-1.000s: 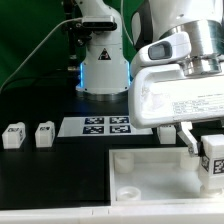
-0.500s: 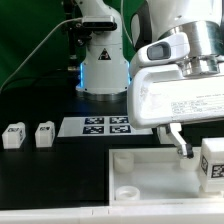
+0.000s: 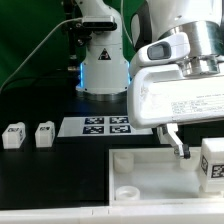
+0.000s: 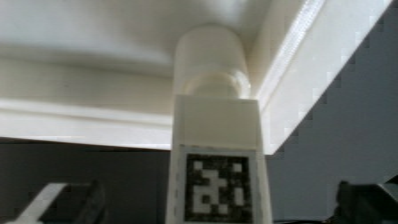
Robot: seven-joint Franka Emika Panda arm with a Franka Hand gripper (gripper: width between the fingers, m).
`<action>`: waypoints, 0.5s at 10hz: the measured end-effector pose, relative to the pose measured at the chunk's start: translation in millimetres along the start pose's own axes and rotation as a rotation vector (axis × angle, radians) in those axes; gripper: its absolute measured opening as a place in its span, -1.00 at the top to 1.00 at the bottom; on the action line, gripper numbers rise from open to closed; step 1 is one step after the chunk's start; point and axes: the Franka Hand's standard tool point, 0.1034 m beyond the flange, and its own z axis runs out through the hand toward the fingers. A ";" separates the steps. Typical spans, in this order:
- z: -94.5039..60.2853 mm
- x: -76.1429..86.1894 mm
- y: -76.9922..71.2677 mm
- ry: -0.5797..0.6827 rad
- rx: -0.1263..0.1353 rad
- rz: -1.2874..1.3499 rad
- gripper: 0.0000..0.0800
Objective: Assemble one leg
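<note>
Gripper: the white two-finger gripper [image 4: 215,203] is standing open and is holding nothing.
Fingers: in the wrist view the dark fingertips [image 4: 50,202] are showing on both sides of the leg, each with a grey gap beside it, so they are not touching it. In the exterior view only one finger [image 3: 179,143] is showing, and it is pointing down, apart from the leg.
Leg: the small white plastic leg with a black-and-white square tag [image 3: 212,162] is standing upright at the exterior view's right edge, between the fingers and over the panel's near corner on that side. In the wrist view the leg [image 4: 217,130] is running as a white column from its tag to a rounded end, which is lying against the panel.
Seating: I cannot tell whether the leg is sitting in a socket or only resting on the panel.
Panel: the large white square panel [image 3: 150,172] is lying flat on the black table [image 3: 50,175], under the gripper.
Other legs: two more small white legs, one [image 3: 13,136] and the other [image 3: 44,133], are standing side by side on the table at the exterior view's left, well apart from the gripper.
Marker board: the marker board [image 3: 105,126] is lying flat between those two legs and the gripper.
</note>
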 end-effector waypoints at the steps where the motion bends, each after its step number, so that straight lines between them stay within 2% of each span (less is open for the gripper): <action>1: 0.0 0.0 0.0 0.000 0.000 -0.001 -0.62; 5: -0.8 -0.1 -0.4 -0.008 0.000 0.003 -0.62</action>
